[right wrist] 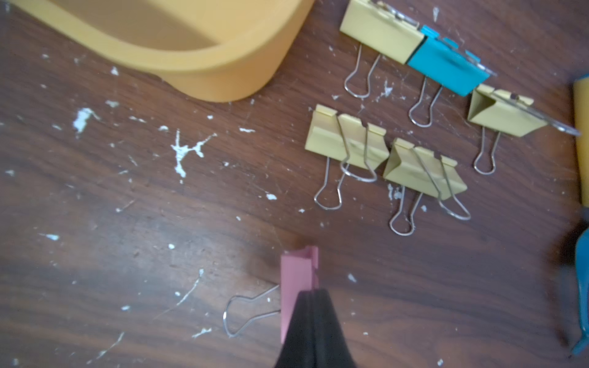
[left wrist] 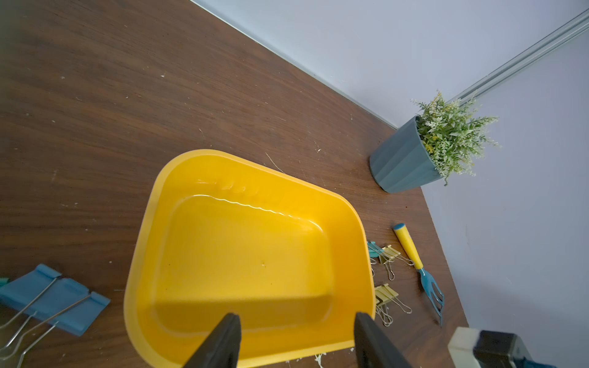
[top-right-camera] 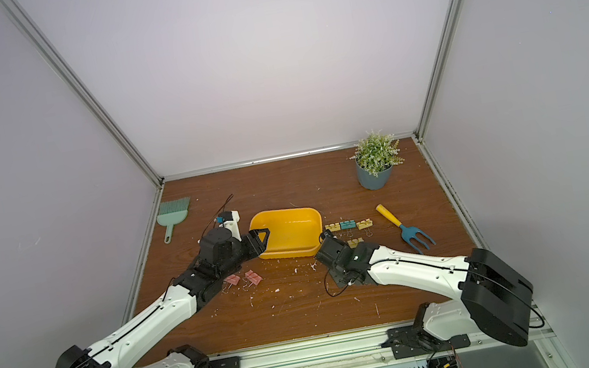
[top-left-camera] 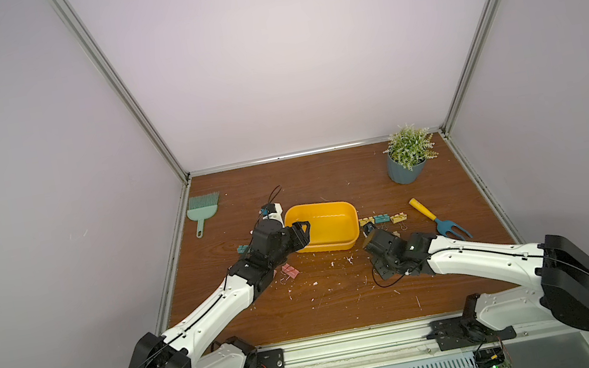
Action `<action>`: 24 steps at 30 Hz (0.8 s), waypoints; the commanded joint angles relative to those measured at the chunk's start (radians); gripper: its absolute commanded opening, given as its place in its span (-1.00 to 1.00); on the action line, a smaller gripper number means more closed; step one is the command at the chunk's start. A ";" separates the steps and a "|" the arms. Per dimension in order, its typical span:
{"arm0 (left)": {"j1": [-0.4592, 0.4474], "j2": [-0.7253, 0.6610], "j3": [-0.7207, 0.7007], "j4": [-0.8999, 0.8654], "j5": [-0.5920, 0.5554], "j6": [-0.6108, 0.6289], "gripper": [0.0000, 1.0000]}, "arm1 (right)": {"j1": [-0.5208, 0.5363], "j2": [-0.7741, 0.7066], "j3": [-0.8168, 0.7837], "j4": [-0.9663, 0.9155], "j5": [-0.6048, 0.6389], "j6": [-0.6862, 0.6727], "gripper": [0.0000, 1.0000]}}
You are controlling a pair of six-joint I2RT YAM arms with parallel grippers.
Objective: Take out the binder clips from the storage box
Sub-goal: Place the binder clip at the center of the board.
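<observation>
Closest in, right wrist view: right gripper (right wrist: 314, 291) clenched on a pink clip (right wrist: 296, 274), wire loop sticking out sideways. Can't tell if the clip touches the table (right wrist: 111, 239). Same view: one corner of storage box (right wrist: 197, 73). Beside it, outside, four yellow clips (right wrist: 347, 143) + one teal clip (right wrist: 446, 68) lie on the wood. Both top views show that group only as a small row betw. box and garden fork (top-left-camera: 441, 224). Held clip can't be made out there.

Left wrist view: left gripper (left wrist: 296, 320) released, jaws apart, nothing betw. them, over box's near rim. Box floor all plain yellow. Teal clips (left wrist: 54, 296) on table just beside box, on its left-edge side.

Only the top views give: two pink clips (top-right-camera: 253, 277) by left arm, box mid-table, potted plant (top-left-camera: 407, 169) at far right corner, green brush (top-left-camera: 203, 211) nr left edge.
</observation>
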 commanded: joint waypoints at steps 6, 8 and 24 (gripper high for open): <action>0.014 -0.029 0.014 -0.055 -0.058 0.025 0.22 | 0.056 0.081 0.043 0.005 0.015 -0.097 -0.76; 0.016 -0.035 0.010 -0.055 -0.062 0.028 0.22 | 0.071 0.072 0.046 0.008 -0.007 -0.111 -0.56; 0.022 -0.050 0.055 -0.093 -0.141 0.137 0.28 | 0.081 -0.358 -0.021 0.260 0.273 -0.168 -0.07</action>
